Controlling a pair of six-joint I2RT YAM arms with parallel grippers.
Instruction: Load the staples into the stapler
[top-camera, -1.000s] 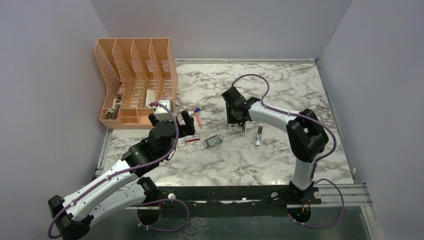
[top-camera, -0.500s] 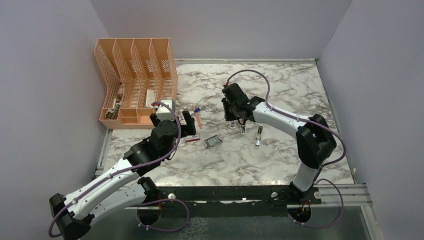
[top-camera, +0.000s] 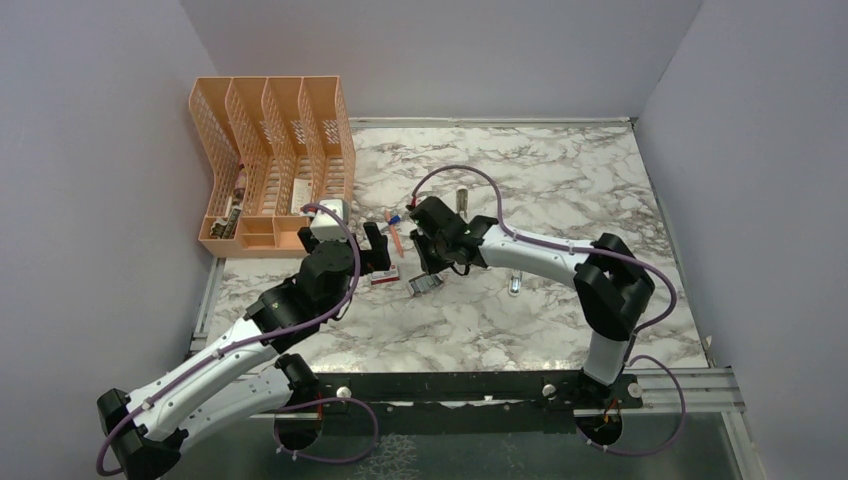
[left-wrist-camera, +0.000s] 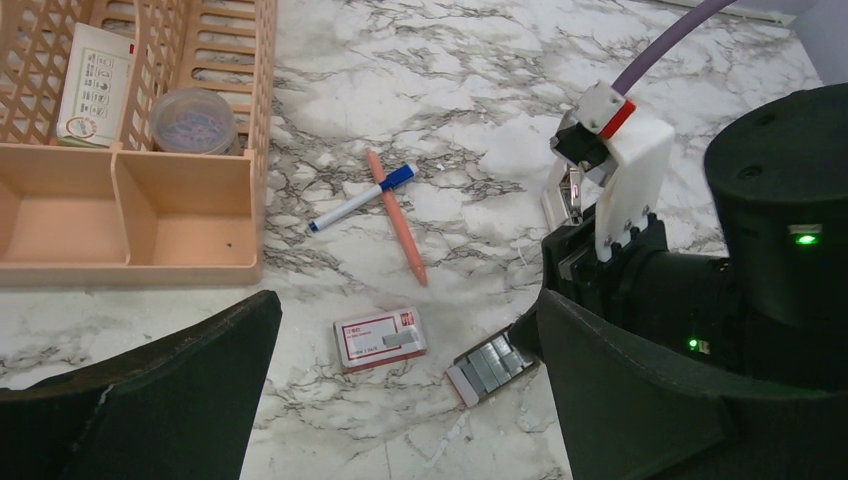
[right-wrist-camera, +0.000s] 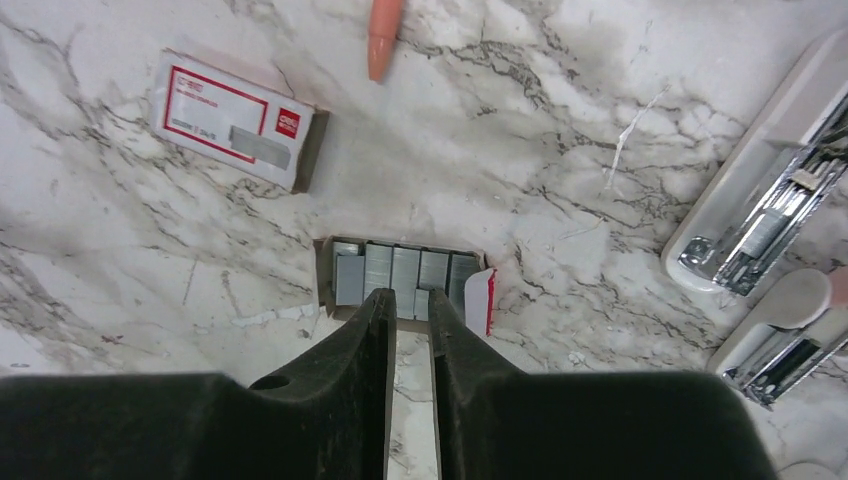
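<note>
Settle the right jaws (a bare slit, pinching nothing) squarely over one strip of the staples (right-wrist-camera: 400, 270) at their tips, clear of the open stapler (right-wrist-camera: 760, 200) rightward; hold left jaws spread.

Bright even lt, soft shadows

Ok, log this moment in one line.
left gripper open | right gripper narrow, tips at staples, grasp unclear | stapler lying open
</note>
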